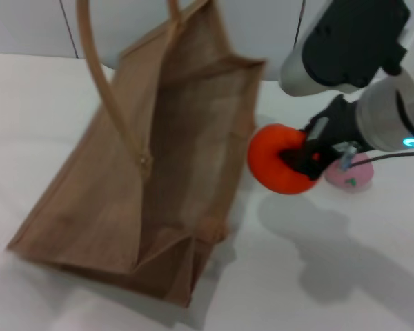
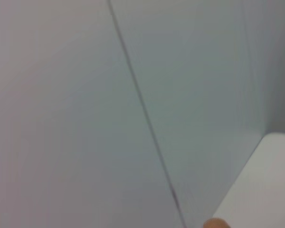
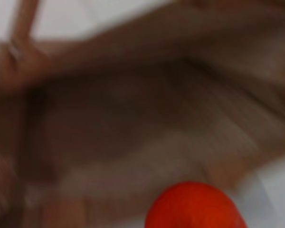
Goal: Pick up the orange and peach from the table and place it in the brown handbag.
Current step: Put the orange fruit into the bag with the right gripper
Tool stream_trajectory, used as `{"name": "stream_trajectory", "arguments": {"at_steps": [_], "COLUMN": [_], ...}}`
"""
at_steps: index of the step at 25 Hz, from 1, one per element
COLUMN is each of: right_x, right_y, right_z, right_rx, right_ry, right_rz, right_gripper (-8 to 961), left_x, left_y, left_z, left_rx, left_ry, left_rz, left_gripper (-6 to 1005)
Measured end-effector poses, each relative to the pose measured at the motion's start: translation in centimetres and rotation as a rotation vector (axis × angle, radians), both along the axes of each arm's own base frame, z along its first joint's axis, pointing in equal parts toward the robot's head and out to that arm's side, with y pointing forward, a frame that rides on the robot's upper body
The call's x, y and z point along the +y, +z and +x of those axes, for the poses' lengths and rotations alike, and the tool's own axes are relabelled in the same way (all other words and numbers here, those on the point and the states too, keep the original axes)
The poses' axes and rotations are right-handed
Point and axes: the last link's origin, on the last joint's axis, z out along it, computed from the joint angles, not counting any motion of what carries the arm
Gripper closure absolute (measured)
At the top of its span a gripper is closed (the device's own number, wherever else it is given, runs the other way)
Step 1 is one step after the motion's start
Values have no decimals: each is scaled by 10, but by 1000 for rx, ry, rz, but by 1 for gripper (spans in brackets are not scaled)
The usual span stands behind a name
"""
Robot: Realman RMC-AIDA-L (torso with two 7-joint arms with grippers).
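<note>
Transfer step, first fruit: orange [image 1: 279, 167] clamped in right gripper [image 1: 305, 153], dark fingers closed on its side, held just beside the open mouth of the brown handbag [image 1: 159, 179] and apparently clear of the table [image 1: 345, 276], judging by the shadow beneath. Peach [image 1: 352, 173] resting on the tabletop just behind the gripper, not yet touched. Next move, probably: carry across the bag's near rim, lower into the cavity, release without catching the bound edge or the looped handle [image 1: 103, 83]. Bag tipped and gaping toward the fruit, so little lift needed. From the right wrist view, orange [image 3: 194, 206] low in frame with the bag's interior [image 3: 133, 118] filling the rest; weave only faintly legible there, possibly coarse jute. Orange round, matte, slightly flattened where gripped; peach pale pink, matte, small green mark. Table smooth, white. Left gripper nowhere visible; left wrist view facing a plain grey wall panel [image 2: 85, 95].
</note>
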Motion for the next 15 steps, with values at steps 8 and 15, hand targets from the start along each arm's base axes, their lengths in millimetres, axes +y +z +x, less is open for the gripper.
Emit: {"name": "stream_trajectory", "arguments": {"at_steps": [8,15], "right_x": [17,22], "right_y": [-24,-27], "right_z": [-5,-27], "right_rx": [134,260], "right_ry": [32,116], "right_rz": [-42,-32], "right_gripper": [681,754], "left_x": [-10,-12], "left_y": [-5,-6], "left_z": [32,31], "left_rx": [-66,-61], "left_ry": [-133,-125], "left_rz": [-61,-63], "left_gripper": [878,878]}}
